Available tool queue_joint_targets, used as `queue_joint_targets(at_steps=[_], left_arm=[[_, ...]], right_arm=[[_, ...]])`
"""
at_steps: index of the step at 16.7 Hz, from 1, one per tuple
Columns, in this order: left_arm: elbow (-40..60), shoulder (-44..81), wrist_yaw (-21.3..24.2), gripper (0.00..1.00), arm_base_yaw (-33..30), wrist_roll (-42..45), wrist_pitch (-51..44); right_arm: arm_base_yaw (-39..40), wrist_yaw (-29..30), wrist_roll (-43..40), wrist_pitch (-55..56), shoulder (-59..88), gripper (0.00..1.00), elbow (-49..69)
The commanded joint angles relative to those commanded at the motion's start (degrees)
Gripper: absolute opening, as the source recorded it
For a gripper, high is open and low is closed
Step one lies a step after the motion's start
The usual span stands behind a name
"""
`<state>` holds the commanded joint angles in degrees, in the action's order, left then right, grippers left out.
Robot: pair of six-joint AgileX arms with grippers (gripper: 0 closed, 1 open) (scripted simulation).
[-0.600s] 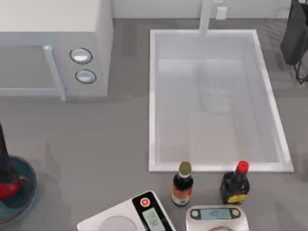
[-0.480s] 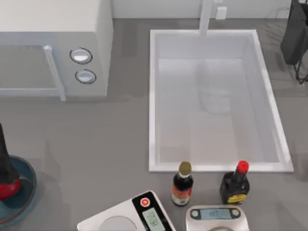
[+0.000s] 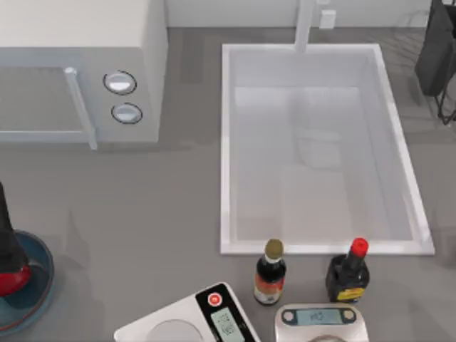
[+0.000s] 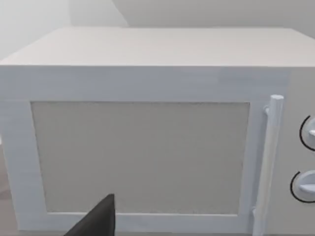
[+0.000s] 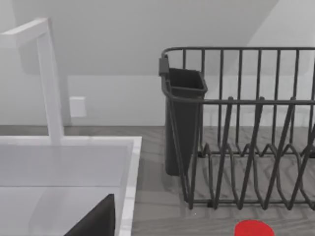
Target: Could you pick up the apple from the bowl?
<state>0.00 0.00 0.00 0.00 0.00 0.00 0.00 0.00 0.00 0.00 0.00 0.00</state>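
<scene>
**Left gripper standing over the apple in the bowl**

You are holding your left gripper [image 3: 7, 262] at the table's left edge, pointing level toward the microwave. You cannot tell here whether it is spread or closed. The apple is showing red just below the gripper, inside the bowl [image 3: 41, 279], whose teal wall is curving around it on the right. Away from the gripper on the far side, the microwave [image 3: 78, 71] is standing with its door shut. Well off to the gripper's right, a white kitchen scale [image 3: 187, 319] and two dark sauce bottles [image 3: 270, 274] are standing in front of the sink [image 3: 226, 142]. Your right gripper [image 5: 96, 222] is sitting parked, facing the dish rack [image 5: 246, 147].
</scene>
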Motion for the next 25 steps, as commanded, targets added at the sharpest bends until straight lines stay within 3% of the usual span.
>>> queue_joint_targets(at_steps=[16,20,25], left_arm=[[1.7,2.0,0.0,1.00,-0.1,-0.1,-1.9],[9.9,13.0,0.0,1.00,-0.6,-0.4,-11.6],[25.1,36.9,0.0,1.00,-1.6,-1.1,-29.9]], right_arm=[[0.0,0.0,0.0,0.0,0.0,1.00,0.0],[0.0,0.0,0.0,0.0,0.0,1.00,0.0],[0.0,0.0,0.0,0.0,0.0,1.00,0.0]])
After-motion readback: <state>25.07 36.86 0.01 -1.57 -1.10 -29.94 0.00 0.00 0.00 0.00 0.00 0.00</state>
